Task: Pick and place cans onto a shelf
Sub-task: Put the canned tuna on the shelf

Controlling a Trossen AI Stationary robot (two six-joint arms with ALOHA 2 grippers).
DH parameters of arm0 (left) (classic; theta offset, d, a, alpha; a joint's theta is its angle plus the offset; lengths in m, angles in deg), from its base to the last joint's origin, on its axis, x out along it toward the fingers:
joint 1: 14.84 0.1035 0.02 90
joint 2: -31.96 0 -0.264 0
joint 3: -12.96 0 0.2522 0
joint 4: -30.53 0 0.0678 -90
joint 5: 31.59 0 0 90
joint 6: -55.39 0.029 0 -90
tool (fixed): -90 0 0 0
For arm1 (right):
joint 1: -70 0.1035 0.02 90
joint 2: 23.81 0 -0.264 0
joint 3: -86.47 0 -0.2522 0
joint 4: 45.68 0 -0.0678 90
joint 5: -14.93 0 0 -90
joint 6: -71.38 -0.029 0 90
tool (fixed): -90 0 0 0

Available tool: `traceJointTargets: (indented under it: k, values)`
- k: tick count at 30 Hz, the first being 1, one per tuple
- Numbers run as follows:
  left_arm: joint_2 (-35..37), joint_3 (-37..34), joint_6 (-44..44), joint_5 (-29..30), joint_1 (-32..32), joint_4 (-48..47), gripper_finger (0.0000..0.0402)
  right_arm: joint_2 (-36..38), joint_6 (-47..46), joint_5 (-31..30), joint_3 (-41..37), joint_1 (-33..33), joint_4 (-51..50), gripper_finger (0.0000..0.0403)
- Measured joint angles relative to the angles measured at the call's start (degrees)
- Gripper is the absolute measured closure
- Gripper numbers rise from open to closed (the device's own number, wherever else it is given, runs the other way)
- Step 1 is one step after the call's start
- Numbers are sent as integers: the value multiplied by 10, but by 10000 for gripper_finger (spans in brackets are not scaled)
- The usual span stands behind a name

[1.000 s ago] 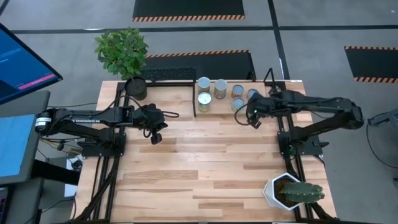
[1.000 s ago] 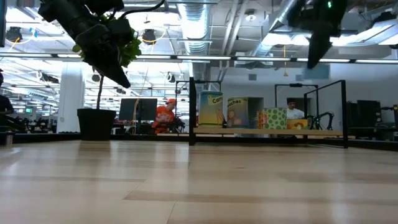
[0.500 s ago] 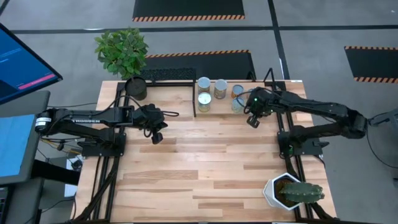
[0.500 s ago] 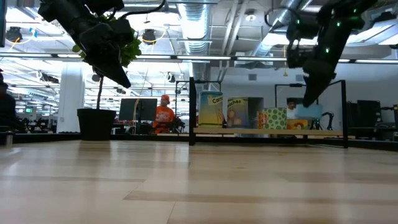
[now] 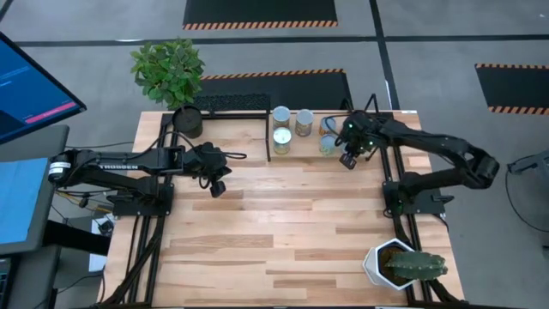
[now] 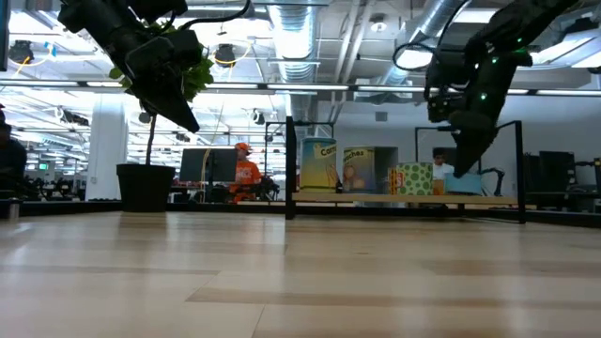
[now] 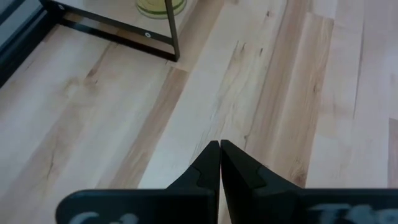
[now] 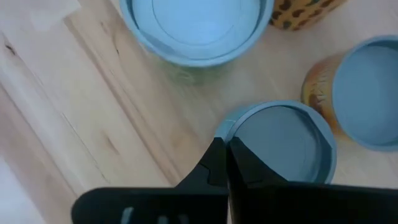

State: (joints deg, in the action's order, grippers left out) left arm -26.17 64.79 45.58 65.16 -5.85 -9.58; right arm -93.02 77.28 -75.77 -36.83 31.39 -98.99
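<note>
Several cans stand on the shelf (image 5: 257,105), a black rod rack with a light board at the table's far edge. They include the can (image 5: 280,114), the can (image 5: 304,122) and the can (image 5: 281,141); they also show in the low view (image 6: 319,166). My right gripper (image 5: 346,160) is shut and points down over the shelf's right part. Its tips (image 8: 224,144) are at the rim of a grey-blue-topped can (image 8: 283,144), between other cans (image 8: 196,25). My left gripper (image 5: 216,187) is shut and empty, held above the table left of the middle (image 7: 220,144). My right gripper's shut fingers come from above at the near rim (image 8: 219,132) of the grey-blue-topped can. They hold it. The can stands upright.
A black plant pot (image 5: 187,121) with a green plant (image 5: 167,69) stands at the far left corner. A white cactus pot (image 5: 393,263) stands at the near right. The arms' black frames (image 5: 141,206) flank the table. People (image 6: 246,174) show in the room behind.
My right gripper has come down over the cans on the shelf and has turned on the way. Its fingers have stayed shut. The grey-blue-topped can has come down with it to the shelf. The other cans that show have kept their places.
</note>
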Motion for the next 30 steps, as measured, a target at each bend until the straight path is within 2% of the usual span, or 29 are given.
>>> traceJointTargets:
  k: [8, 24, 30]
  values:
    - [0, 0, -5, 0, 0, 0, 401, -23, 2, -13, 0, -3, 33, 399]
    - [0, 0, -9, 0, 0, 0, 401, -20, 0, -12, 0, -3, 11, 398]
    - [0, 0, -10, -3, 0, 0, 401, -20, -14, -9, 0, -3, 6, 378]
